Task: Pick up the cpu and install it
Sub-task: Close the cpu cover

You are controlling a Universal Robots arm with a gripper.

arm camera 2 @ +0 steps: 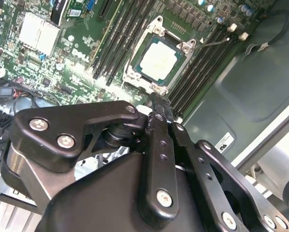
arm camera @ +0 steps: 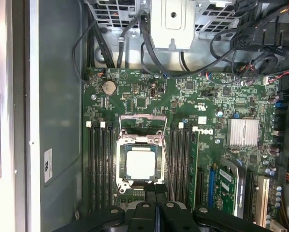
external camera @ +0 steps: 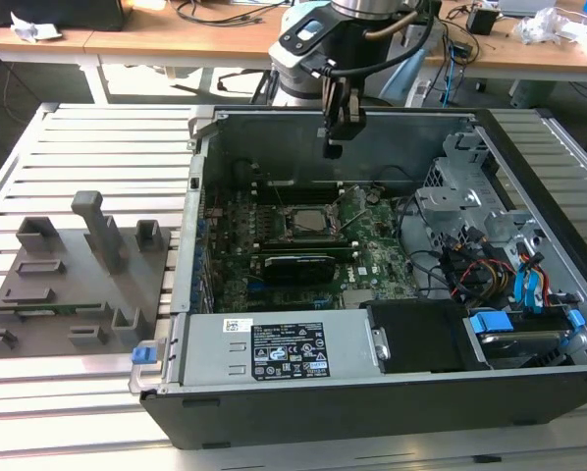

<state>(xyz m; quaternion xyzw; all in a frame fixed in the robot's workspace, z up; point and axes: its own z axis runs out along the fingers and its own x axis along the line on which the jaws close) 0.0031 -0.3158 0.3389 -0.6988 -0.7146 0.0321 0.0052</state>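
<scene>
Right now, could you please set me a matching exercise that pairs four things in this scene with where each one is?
Things
1. cpu
2. hand
3. grey fixture blocks
4. blue cables

Places
A. on the slatted table, outside the case, at the exterior view's left
B. lying in the motherboard socket
C. inside the case, at the exterior view's right end
D. hanging above the motherboard, shut and empty

Pairs: 1-B, 2-D, 3-A, 4-C
</scene>
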